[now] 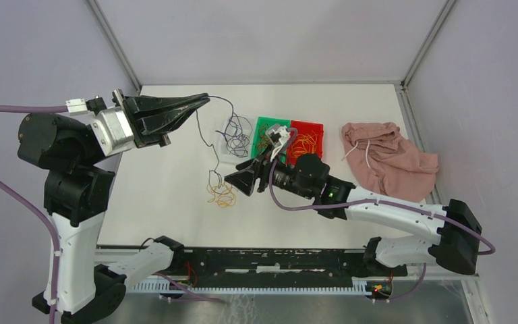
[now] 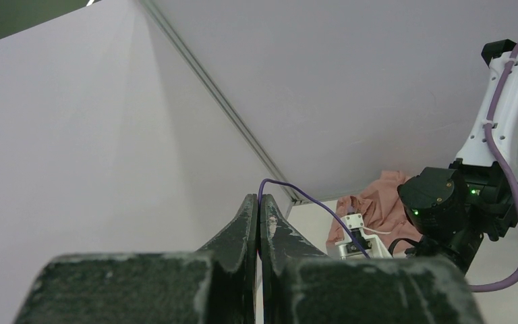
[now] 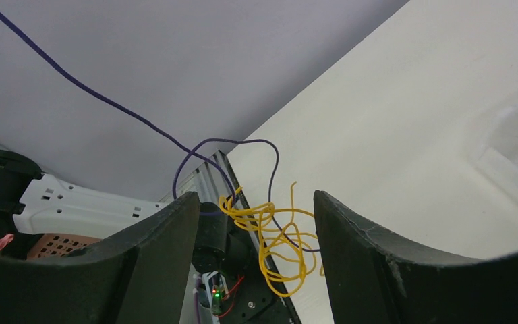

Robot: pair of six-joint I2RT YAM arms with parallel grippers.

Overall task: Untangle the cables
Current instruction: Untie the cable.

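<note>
I am pinching a thin purple cable [image 3: 236, 140] in the closed left gripper [image 1: 206, 99], raised at the upper left of the overhead view. The cable is hanging down to a loose yellow tangle [image 1: 222, 196] hanging mid-frame above the white table [image 1: 162, 202]. The right gripper [image 1: 235, 183] is standing wide just beside that tangle, gripping nothing. Open tabletop is stretching leftward; the green bin [image 1: 270, 119] and red bin [image 1: 310, 123] are sitting close at upper right.

Legible text: none – in any of the three views.
White arm housing [image 1: 74, 250]: no readable marking or brand.
Green bin [image 1: 270, 119]: no readable label.
Red bin [image 1: 308, 123]: no readable label.
</note>
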